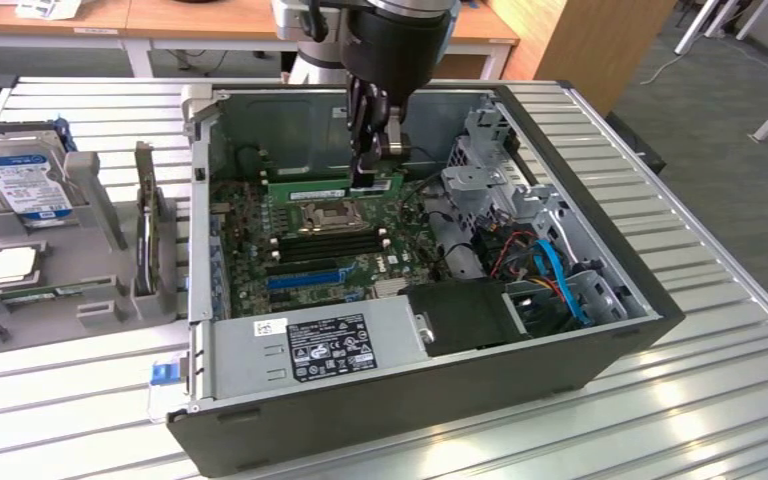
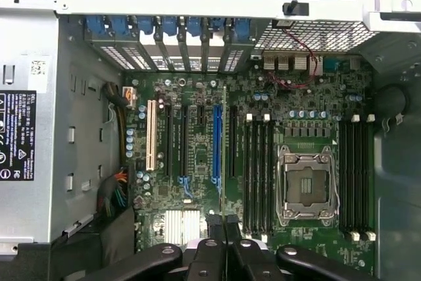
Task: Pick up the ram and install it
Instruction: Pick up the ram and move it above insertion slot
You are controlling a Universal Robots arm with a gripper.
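The ram [image 1: 331, 187] is a long thin green stick with a white sticker. It hangs level above the motherboard [image 1: 357, 265] inside the open computer case [image 1: 584, 350], over the far side of the CPU socket [image 1: 324, 214]. My gripper [image 1: 381, 160] comes down from above and is shut on the ram near its end on the exterior view's right. In the wrist view the ram [image 2: 224, 136] shows edge-on as a thin line running out from my gripper [image 2: 223, 225]. Beside it lie black memory slots [image 2: 258, 162], the CPU socket [image 2: 304, 192] and a second slot bank [image 2: 355, 176].
A grey power supply [image 1: 324, 345] fills the case's near corner, with blue cables [image 1: 564, 280] and a drive cage [image 1: 484, 190] on the exterior view's right. Outside the case, a grey holder [image 1: 37, 300] carries a hard drive [image 1: 24, 180] and an upright dark card [image 1: 155, 225].
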